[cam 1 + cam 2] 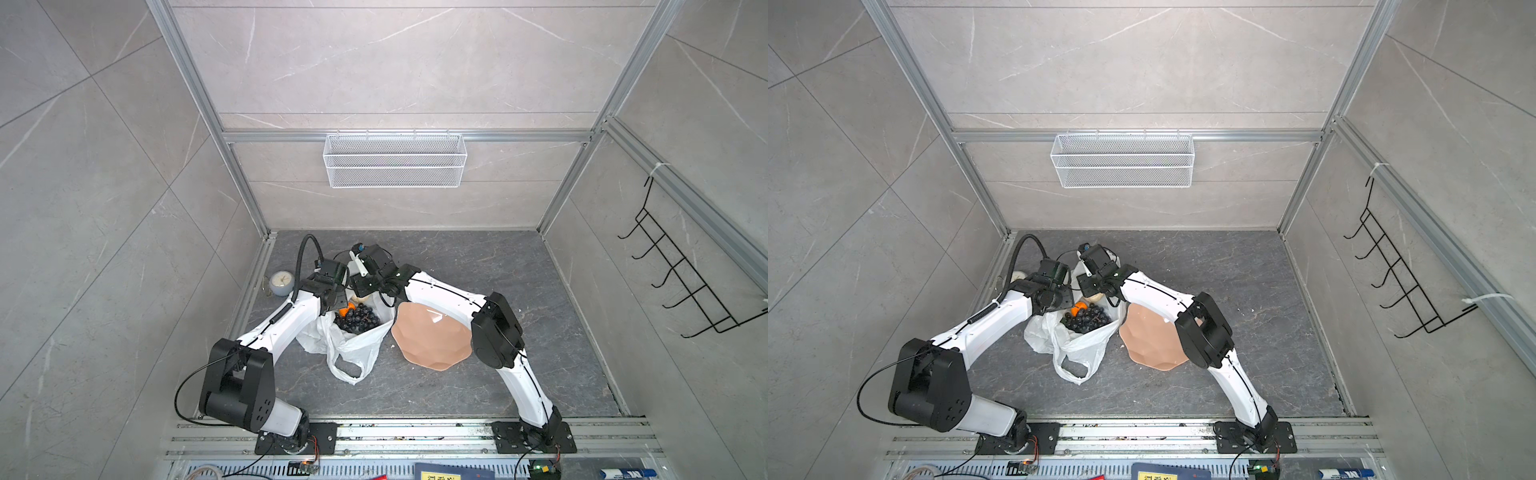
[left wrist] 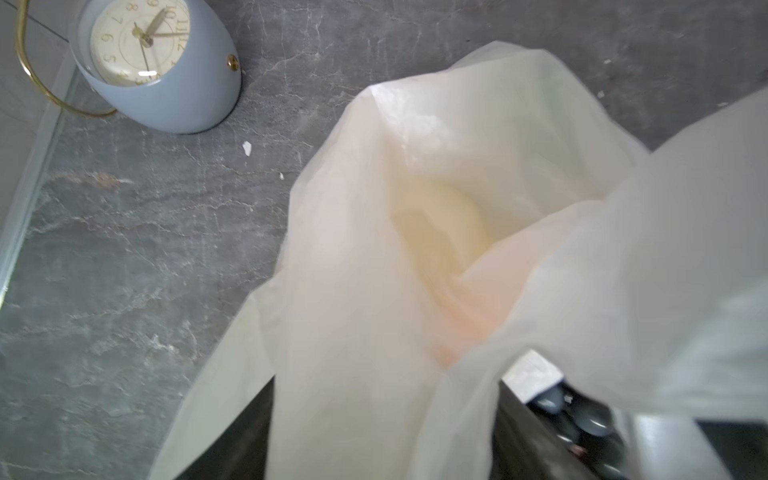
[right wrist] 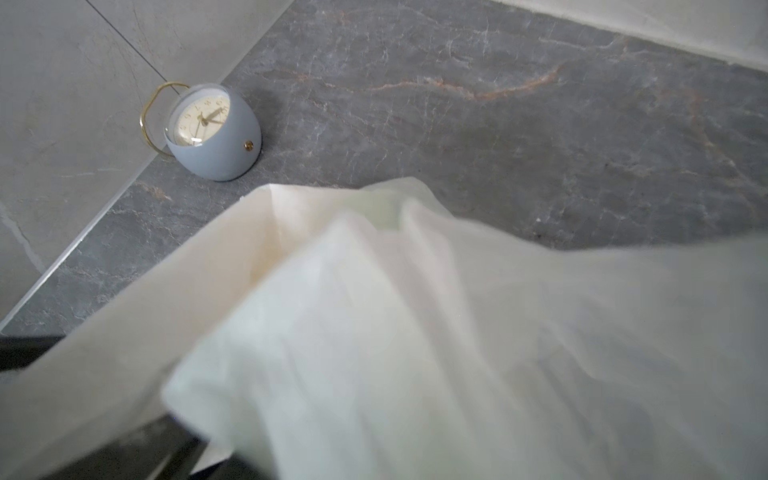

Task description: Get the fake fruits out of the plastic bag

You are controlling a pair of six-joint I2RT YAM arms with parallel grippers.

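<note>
Starting nearest: the plastic bag (image 1: 353, 353) is seen lying on the dark desk (image 1: 478, 386), with one loop handle (image 1: 345, 369) flopped toward the arm bases and the mouth gaping upward. No fruit is seen outside it, so the task is judged barely begun. A pink plate (image 1: 432, 338) is set just beside the bag, partly hidden by the right arm.

Inside the mouth a dark grape bunch (image 1: 358, 321) is exposed on top. An orange piece (image 1: 347, 310) is touching its far edge, and a cream piece (image 1: 360, 297) is just beyond. Other fruits cannot be made out.

The left hand (image 1: 335, 297) and right hand (image 1: 360, 286) are both placed at the bag's far rim, close together. In both wrist views film is draped over the fingers, so it cannot be told how wide either hand stands or whether film is pinched.

The step in hand is judged to be spreading the far rim for access. To do it well:
- The rim should be lifted and pulled outward by one hand only, with the other freed for the grapes, which are topmost.
- The film is thin and slack, and it is likely to be caught with the fruit unless the mouth is held taut.
- The bunch should be taken across its middle and raised straight up.

Farther back a blue-grey clock (image 1: 282, 283) is standing by the side wall, and a wire basket (image 1: 395, 160) is hung on the back wall.
</note>
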